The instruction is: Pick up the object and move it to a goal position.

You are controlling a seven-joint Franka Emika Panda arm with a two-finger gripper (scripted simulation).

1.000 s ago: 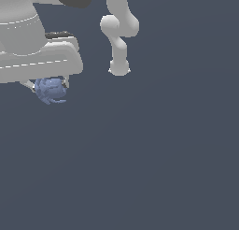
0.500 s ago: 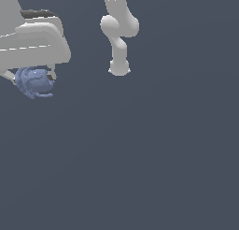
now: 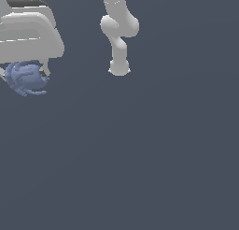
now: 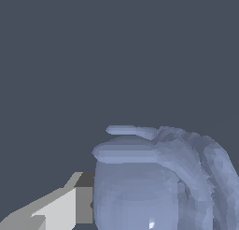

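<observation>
The object (image 3: pixel 25 78) is a small blue-grey ridged lump hanging just under the white gripper (image 3: pixel 25 75) at the exterior view's upper left. The gripper's white hand body sits above it and a dark fingertip (image 3: pixel 43 75) presses its side. In the wrist view the object (image 4: pixel 158 182) fills the lower part of the picture, with one finger (image 4: pixel 70 205) touching its flank; the other finger is hidden behind the lump. The gripper is shut on the object, which is lifted off the grey floor.
The arm's white base and lower links (image 3: pixel 119 42) stand at the top middle of the exterior view. Plain dark grey floor (image 3: pixel 140 154) spreads across the rest of the picture.
The gripper, with the object in it, has moved toward the exterior view's left over the last second, and part of the hand is now cut off by the picture's edge.
</observation>
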